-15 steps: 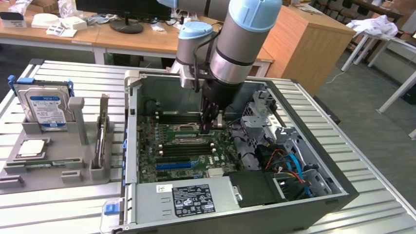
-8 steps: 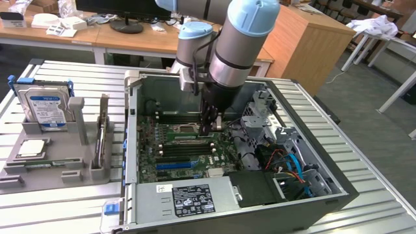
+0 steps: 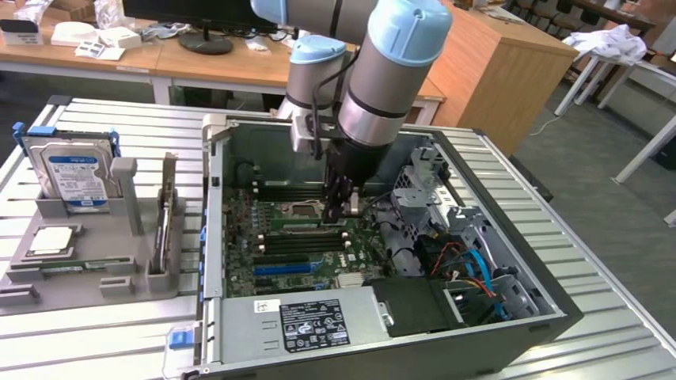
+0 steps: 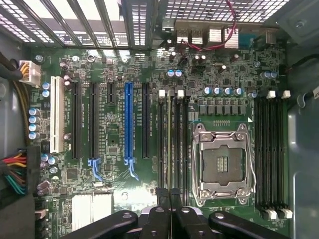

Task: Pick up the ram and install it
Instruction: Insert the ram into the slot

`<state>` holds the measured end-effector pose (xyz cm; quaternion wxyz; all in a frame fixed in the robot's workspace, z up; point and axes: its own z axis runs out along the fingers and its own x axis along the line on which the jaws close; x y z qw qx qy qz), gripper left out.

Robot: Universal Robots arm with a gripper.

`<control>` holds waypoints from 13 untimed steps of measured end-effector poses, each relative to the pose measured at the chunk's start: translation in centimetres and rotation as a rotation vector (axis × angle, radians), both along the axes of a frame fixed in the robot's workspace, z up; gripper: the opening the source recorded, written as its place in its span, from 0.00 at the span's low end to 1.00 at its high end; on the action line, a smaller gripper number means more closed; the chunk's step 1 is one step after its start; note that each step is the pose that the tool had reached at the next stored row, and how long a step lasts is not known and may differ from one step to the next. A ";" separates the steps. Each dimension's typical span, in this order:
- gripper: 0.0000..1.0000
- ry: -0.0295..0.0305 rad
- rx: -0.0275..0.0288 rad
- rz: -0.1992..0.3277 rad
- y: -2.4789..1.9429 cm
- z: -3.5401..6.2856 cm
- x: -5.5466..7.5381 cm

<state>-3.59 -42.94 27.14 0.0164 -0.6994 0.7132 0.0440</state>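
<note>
A: Wrist view first. What do we count around the socket (image 4: 223,164)?

B: We count one socket, its metal frame shut over the bare contacts. We see one ram (image 4: 169,139), one blue slot (image 4: 128,124) and one white slot (image 4: 57,117). There is also one gripper (image 4: 170,195).

A: Where is the ram from the socket?

B: It is just beside the socket's long side, among the black memory slots on the side that faces the blue slot. The blue slot is farther from the socket, and the white slot farther again.

A: Which way does it run?

B: We see it edge-on, as one thin greenish strip. Its long axis runs parallel to the socket's long side and to the blue slot. One end sits at the fingertips (image 4: 163,194).

A: And the gripper?

B: Its two fingers are pressed together, pinching the thin edge of the ram at that end.

A: And the exterior view?

B: We count one arm, with the gripper (image 3: 341,212) down inside the open case (image 3: 217,206). It is just beside the socket (image 3: 303,210), towards the exterior view's right. One hard drive (image 3: 72,170) stands outside the case, well apart from the socket.
</note>
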 end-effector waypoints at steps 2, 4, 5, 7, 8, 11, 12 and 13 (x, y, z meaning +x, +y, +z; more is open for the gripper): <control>0.11 0.0000 0.0000 0.000 0.00 -0.15 0.0; 0.11 0.0000 0.0001 0.000 0.00 -0.31 0.0; 0.11 0.0000 0.0000 0.000 0.00 -0.39 0.0; 0.11 0.0000 0.0000 0.000 0.00 -0.55 0.0; 0.11 0.0000 0.0000 0.000 0.00 -0.63 0.0; 0.11 0.0000 0.0001 0.000 0.00 -0.87 0.0; 0.11 0.0000 0.0001 0.000 0.00 -0.95 0.0; 0.11 0.0000 0.0000 0.000 0.00 -1.02 0.0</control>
